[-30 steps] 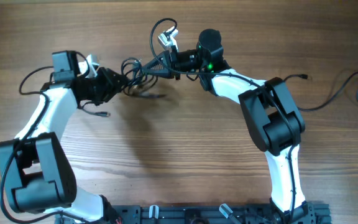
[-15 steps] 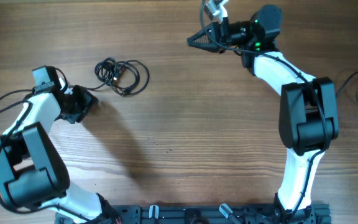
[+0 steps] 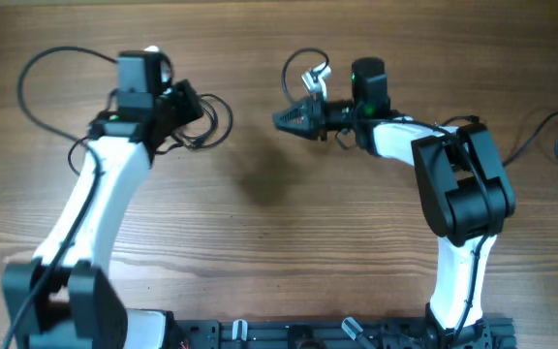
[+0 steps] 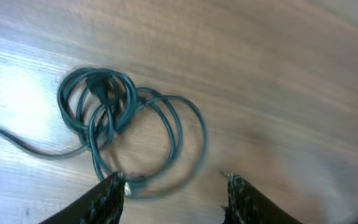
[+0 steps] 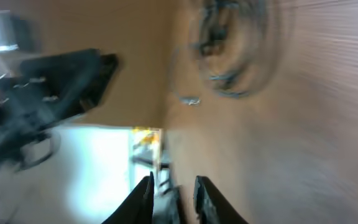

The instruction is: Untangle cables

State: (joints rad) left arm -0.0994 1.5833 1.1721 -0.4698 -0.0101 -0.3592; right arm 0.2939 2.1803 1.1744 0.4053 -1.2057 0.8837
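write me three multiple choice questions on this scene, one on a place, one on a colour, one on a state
1. Where is the cable coil? A) lifted in the air B) flat by the left gripper C) inside a box
2. What colour is the table? A) white B) green C) wood brown
3. How do the left gripper's jaws stand? A) open B) shut on the coil C) shut on a plug

Answers: 1 B, the coil lies on the wood just ahead of that gripper; 2 C, brown wood grain shows all round; 3 A, the wrist view shows its fingers wide apart.
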